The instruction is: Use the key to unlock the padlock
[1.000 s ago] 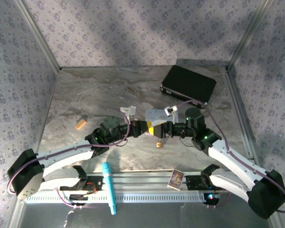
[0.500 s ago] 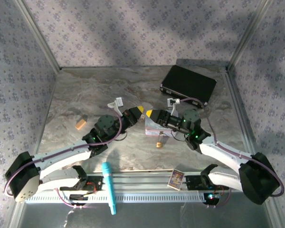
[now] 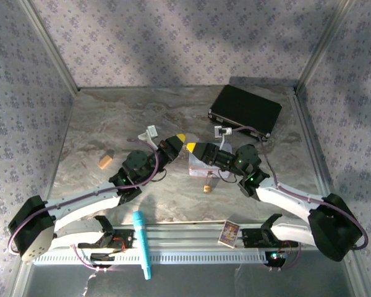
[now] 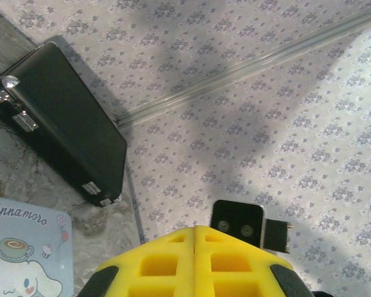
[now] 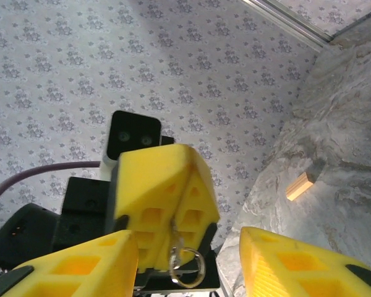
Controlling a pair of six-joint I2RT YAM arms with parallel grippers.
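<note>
Padlock (image 3: 206,186), tiny and brass-gold, lies on the grey marbled table (image 3: 111,124) just beside a pastel cartoon tin (image 3: 201,164). Left gripper (image 4: 193,244), yellow fingers pressed together, pinches a silvery ringed key (image 5: 173,250). Right gripper (image 3: 191,148) is about half open.

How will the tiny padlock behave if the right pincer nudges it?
Probably light: the padlock looks far smaller than the tin beside it. It is hooked to the tin's latch, so a nudge would likely swing it. The open right pincer may struggle to pinch something so small.
</note>
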